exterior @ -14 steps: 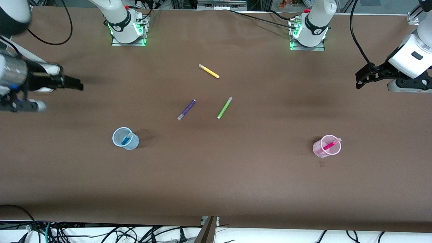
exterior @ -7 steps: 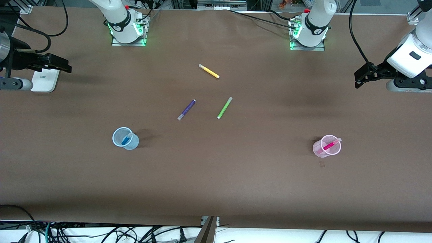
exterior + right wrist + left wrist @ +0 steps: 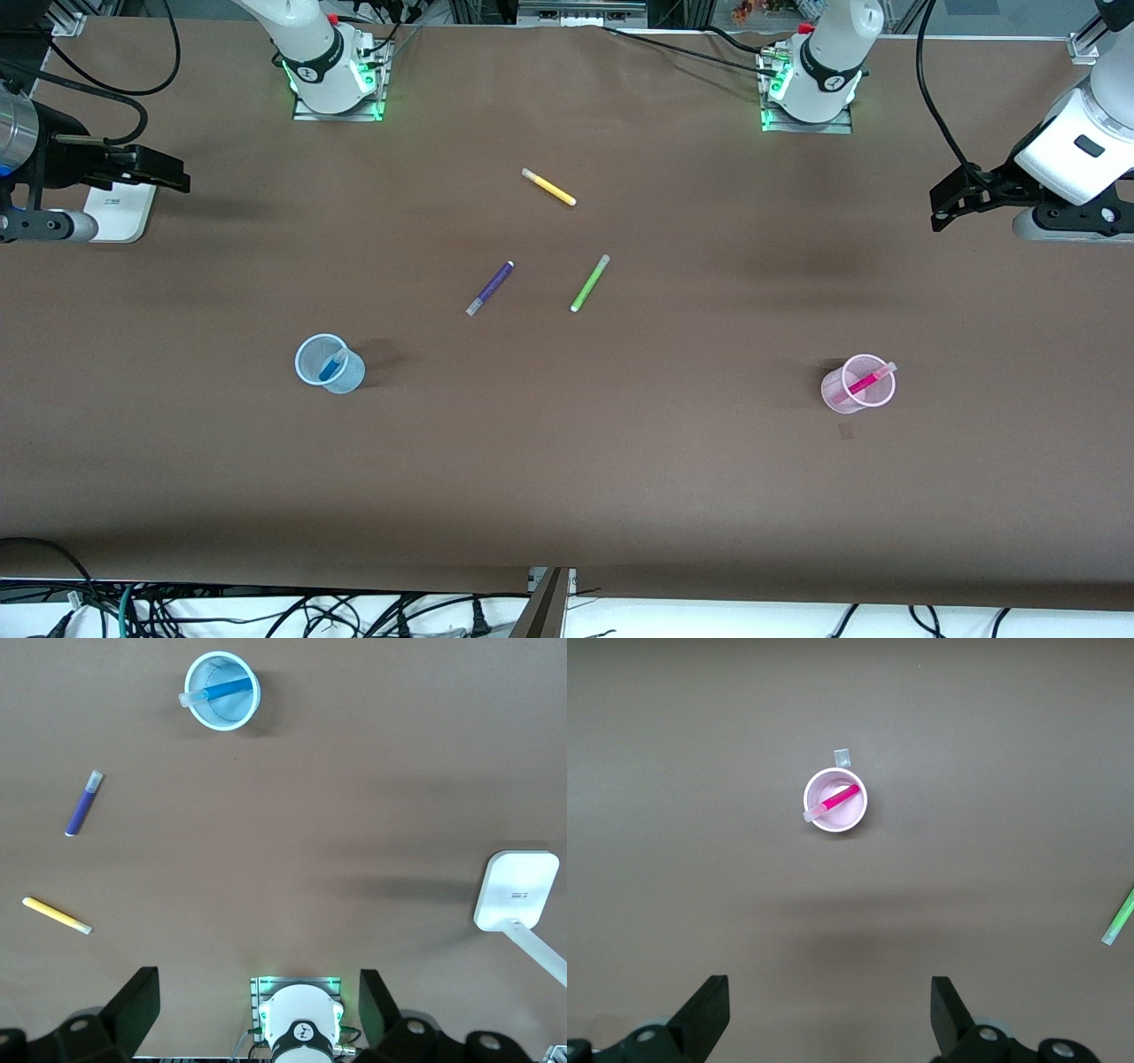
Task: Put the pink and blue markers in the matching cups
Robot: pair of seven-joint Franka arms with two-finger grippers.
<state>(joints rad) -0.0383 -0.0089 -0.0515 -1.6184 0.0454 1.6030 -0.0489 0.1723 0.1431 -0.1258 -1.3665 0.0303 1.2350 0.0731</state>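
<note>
- The blue marker [image 3: 333,365] stands slanted in the pale blue cup [image 3: 328,363], toward the right arm's end of the counter [image 3: 567,461]. From my right wrist view the marker [image 3: 219,688] leans across the cup [image 3: 222,691] with its pale cap on the rim.
- The pink marker [image 3: 864,381] leans in the pale pink cup [image 3: 858,384] toward the left arm's end, cap poking over the rim. My left wrist view confirms it, marker [image 3: 833,804] inside cup [image 3: 836,801].
- Over the last second my right hand [image 3: 164,170] has pulled up and away to the counter's edge, above the white pad [image 3: 115,213]; it was lower and blurred with motion a second ago. It is empty, jaws wide apart in the right wrist view.
- My left hand [image 3: 952,199] has barely shifted, hanging over its end of the counter, well apart from the pink cup, also spread open and empty.
- The purple marker [image 3: 490,287], green marker [image 3: 590,282] and yellow marker [image 3: 548,187] lie untouched mid-counter, as they should.
- I judge the task done: my right arm is retreating and nothing is left to pick.
</note>
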